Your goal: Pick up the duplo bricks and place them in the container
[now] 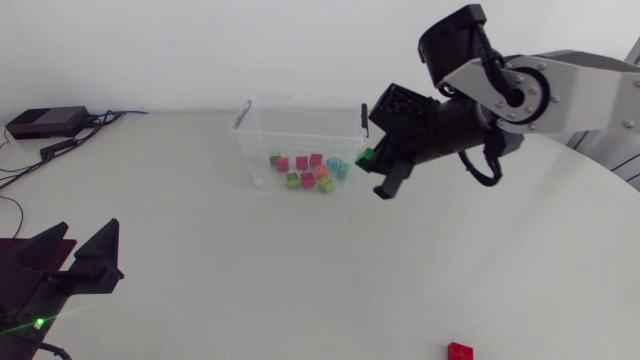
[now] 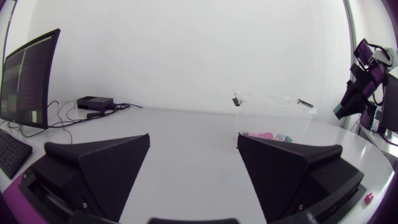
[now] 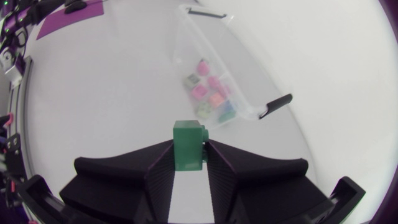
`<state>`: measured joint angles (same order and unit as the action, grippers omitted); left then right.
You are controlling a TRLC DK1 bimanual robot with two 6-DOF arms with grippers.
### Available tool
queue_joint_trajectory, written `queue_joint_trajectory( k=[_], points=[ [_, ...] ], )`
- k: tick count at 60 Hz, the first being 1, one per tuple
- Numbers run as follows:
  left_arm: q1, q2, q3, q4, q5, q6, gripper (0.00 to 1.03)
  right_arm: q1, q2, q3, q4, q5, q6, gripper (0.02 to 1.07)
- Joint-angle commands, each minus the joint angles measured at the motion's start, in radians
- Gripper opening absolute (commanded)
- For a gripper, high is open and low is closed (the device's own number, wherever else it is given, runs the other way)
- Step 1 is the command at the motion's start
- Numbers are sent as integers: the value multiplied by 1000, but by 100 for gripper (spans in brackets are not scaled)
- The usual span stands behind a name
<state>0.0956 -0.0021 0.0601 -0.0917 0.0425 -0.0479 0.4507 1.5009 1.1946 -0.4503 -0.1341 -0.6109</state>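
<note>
In the head view the right arm [image 1: 560,95] comes in from the upper right of the frame. Its gripper [image 1: 376,170] hangs in the air over the counter [image 1: 200,250], close to the right end of the container [image 1: 252,150]. The gripper is clamped on a green brick [image 3: 188,144]. The right wrist view shows both fingers pressed against the brick's two sides, with the brick standing out past the fingertips. In that view the container lies ahead of the gripper and apart from it.

The clear container sits at the upper middle of the head view, its top open and a black clip at each end. A small heap of bricks [image 1: 310,172] in pink, green, orange and teal lies on its floor.

A red brick [image 1: 460,350] lies alone on the counter at the lower right of the frame, well apart from the container.

The left gripper [image 1: 78,258] is at the lower left of the frame, its fingers wide apart with nothing between them. The left wrist view looks across the counter towards the container.

A black box [image 1: 45,122] with cables sits at the upper left.
</note>
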Motion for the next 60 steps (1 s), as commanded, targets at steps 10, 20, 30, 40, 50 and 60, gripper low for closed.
queue_joint_trajectory(
  k=[10,20,30,40,50,60],
  points=[
    [4,-9,-20,9,-10,14,98,-12,229,161,279,-7,186,23],
    [4,-9,-20,10,-10,14,98,-10,406,332,344,37,249,24],
    [4,-9,-20,10,-10,14,98,-10,547,497,321,103,255,55],
    [4,-9,-20,10,-10,14,98,-15,532,559,214,122,247,98],
    [4,-9,-20,9,-10,14,98,-46,340,448,13,110,171,98],
    [4,-9,-20,10,-10,14,98,-70,55,94,-80,114,51,98]
  ],
)
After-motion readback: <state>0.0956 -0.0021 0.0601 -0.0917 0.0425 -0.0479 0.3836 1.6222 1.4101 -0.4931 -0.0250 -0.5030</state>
